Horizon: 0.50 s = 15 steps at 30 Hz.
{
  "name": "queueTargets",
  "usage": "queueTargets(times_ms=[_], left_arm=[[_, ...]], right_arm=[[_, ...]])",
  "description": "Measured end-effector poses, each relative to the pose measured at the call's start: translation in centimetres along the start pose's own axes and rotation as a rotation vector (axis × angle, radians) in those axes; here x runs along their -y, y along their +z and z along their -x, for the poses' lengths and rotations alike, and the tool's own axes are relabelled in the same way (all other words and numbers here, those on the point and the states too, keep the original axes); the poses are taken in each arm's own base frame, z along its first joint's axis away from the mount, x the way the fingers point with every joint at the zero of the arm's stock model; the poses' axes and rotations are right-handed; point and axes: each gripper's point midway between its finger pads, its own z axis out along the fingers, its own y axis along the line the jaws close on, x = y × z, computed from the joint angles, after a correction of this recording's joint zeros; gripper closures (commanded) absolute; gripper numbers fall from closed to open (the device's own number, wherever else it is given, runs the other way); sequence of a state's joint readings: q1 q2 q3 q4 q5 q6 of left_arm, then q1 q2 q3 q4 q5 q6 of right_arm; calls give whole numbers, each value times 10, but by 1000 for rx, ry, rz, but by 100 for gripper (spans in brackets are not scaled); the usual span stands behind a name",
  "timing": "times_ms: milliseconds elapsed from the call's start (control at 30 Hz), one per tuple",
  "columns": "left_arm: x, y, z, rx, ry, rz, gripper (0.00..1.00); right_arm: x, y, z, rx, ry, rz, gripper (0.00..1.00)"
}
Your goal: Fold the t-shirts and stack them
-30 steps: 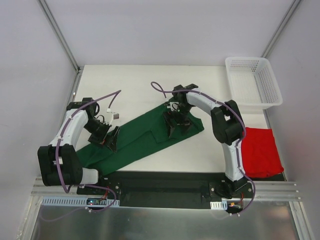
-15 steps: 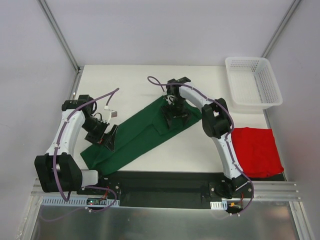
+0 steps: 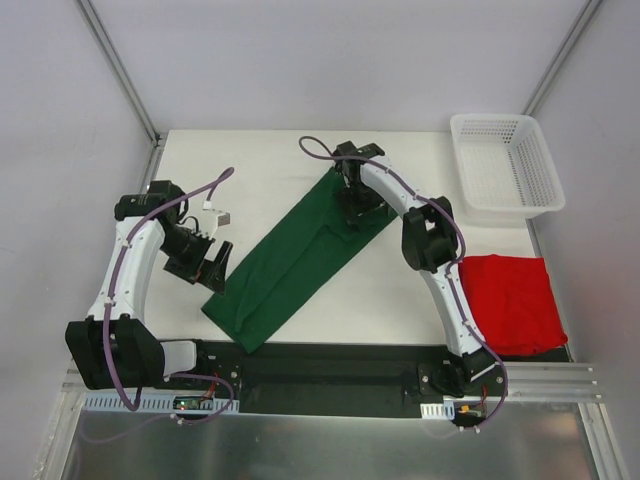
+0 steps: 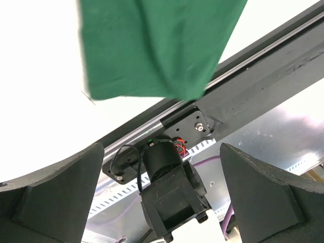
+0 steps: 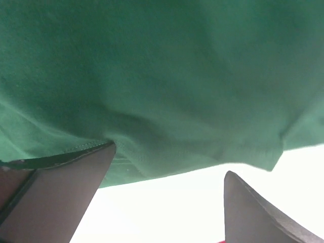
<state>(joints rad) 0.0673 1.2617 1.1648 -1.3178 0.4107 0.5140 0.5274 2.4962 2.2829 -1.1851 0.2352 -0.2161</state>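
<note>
Shirt [image 3: 290,262] pivoted; left tool [image 3: 212,264] just beside, right tool [image 3: 357,207] over far end.

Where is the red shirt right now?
In the top view, the red shirt lies at the near right corner of the table, in front of the white basket and beside the right arm.

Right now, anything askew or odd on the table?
Green t-shirt lies diagonally as a long strip, its near corner reaching the black rail at the front. Red t-shirt sits folded squarely. Nothing spilled or damaged.
</note>
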Motion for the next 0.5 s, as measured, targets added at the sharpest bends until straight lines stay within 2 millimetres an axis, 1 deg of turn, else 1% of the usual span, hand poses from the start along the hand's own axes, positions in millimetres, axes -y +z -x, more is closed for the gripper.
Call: queueTargets(times_ms=[167,267,367,500], left_arm=[[0,-5,6,22,10,11,1],[-1,-9,10,36,17,19,1],[0,-12,12,49,23,24,1],[1,-13,12,59,27,27,1]], right_arm=[[33,0,41,151,42,-161,4],[50,-1,62,237,87,-235,4],[60,-3,80,316,131,-269,4],[64,-12,103,419,172,-274,4]])
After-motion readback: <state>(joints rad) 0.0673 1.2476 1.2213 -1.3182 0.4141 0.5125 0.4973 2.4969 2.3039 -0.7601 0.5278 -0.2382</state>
